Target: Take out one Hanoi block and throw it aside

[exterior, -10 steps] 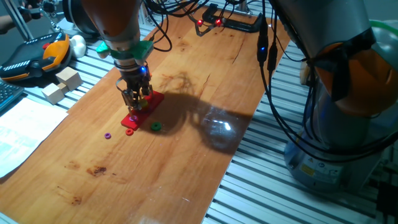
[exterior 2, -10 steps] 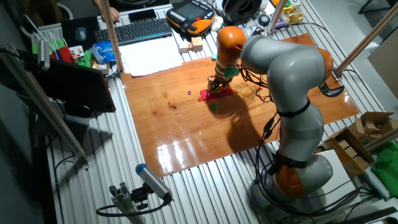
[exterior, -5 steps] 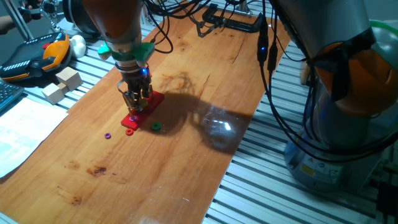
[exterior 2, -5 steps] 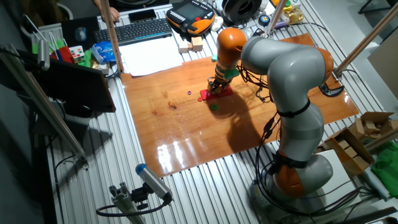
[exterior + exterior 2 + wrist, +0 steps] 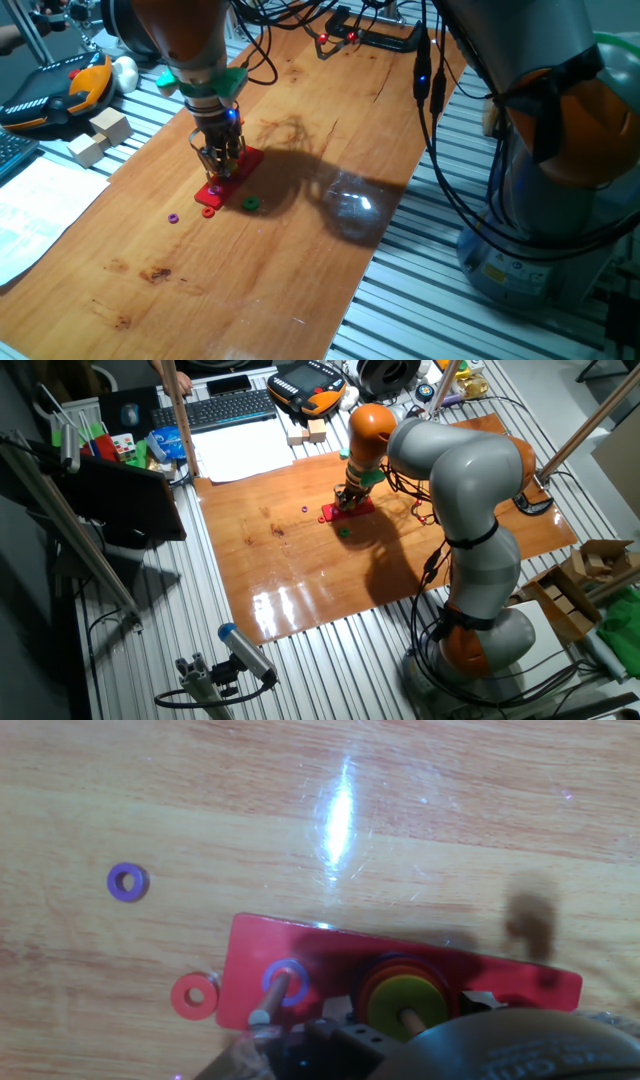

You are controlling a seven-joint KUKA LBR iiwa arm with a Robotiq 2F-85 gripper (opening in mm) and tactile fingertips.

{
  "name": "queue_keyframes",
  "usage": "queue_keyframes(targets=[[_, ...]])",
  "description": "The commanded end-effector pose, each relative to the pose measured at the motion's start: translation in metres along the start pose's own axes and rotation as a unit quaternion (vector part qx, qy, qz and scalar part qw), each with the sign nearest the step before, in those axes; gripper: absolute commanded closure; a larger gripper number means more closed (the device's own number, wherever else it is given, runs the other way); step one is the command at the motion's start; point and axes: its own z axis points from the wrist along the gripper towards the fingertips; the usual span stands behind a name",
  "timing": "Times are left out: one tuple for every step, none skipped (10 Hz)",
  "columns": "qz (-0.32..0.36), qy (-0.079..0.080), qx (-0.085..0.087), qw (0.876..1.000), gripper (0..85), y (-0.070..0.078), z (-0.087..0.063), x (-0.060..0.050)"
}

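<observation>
The yellow Hanoi block lies on top of a stack of orange, red and purple rings on a peg of the red base plate. Another peg holds a small blue-purple ring. My gripper stands straight down over the red base plate, fingertips close to the pegs; it also shows in the other fixed view. In the hand view only dark gripper parts show at the bottom edge, next to the stack. The frames show the jaws partly open.
A green ring, a red ring and a purple ring lie loose on the wooden table beside the plate. Wooden blocks and a pendant sit at the left, off the board. The arm's base stands right.
</observation>
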Motion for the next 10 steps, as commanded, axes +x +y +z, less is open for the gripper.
queue_keyframes(targets=[[-0.001, 0.0, 0.0, 1.0, 33.0, 0.0001, -0.0001, -0.0001], [-0.003, 0.0, 0.001, 1.0, 35.0, 0.0001, -0.0002, -0.0002], [-0.004, 0.0, 0.002, 1.0, 37.7, -0.0001, -0.0006, -0.0003], [-0.005, 0.0, 0.002, 1.0, 38.3, -0.0001, -0.0009, -0.0003], [-0.006, 0.0, 0.002, 1.0, 39.7, -0.0001, -0.0011, -0.0004], [-0.007, 0.001, 0.003, 1.0, 41.0, -0.0002, -0.0013, -0.0004], [-0.009, 0.0, 0.004, 1.0, 43.0, -0.0003, -0.0016, -0.0005], [-0.009, 0.0, 0.005, 1.0, 44.7, -0.0005, -0.0022, -0.0005], [-0.01, 0.0, 0.006, 1.0, 44.3, -0.0005, -0.0027, -0.0006], [-0.01, -0.001, 0.007, 1.0, 42.0, -0.0005, -0.0032, -0.0006]])
